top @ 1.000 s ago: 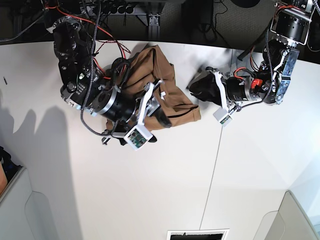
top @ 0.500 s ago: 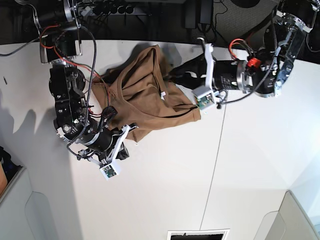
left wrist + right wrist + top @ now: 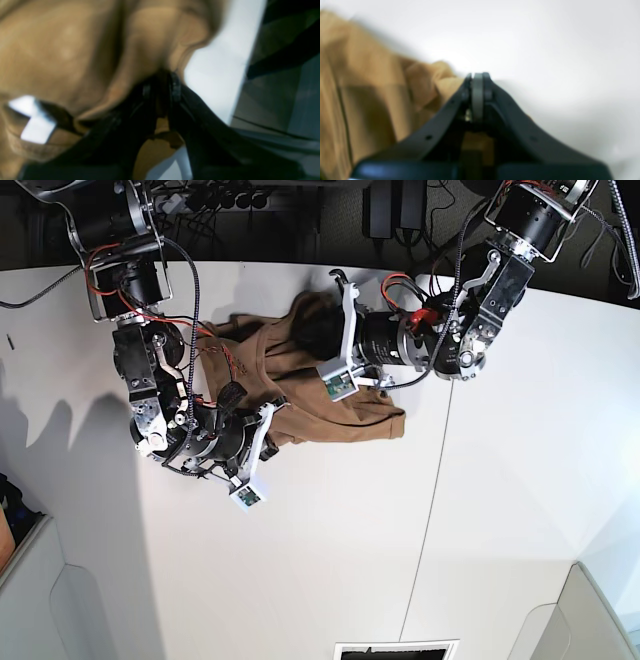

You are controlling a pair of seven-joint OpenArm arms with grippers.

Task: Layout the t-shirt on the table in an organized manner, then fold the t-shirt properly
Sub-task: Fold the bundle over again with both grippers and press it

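The tan t-shirt (image 3: pixel 340 415) lies crumpled on the white table (image 3: pixel 330 550), near its far edge. My left gripper (image 3: pixel 314 332) reaches in from the right onto the shirt's upper part. In the blurred left wrist view it (image 3: pixel 162 82) is shut on a raised fold of the t-shirt (image 3: pixel 75 50). My right gripper (image 3: pixel 272 418) sits at the shirt's lower left edge. Seen from the right wrist, this gripper (image 3: pixel 477 77) is shut, and a bunched fold of the t-shirt (image 3: pixel 427 77) runs into its tips.
A thin dark seam (image 3: pixel 430 510) crosses the table. Grey bins stand at the lower left (image 3: pixel 30 580) and lower right (image 3: pixel 600 610) corners. A dark slot (image 3: pixel 395 650) lies at the near edge. Cables and gear crowd the back beyond the far edge.
The left arm swung left over the shirt and its gripper closed on the upper cloth. The right gripper closed, came down and now sits at the shirt's lower left edge.
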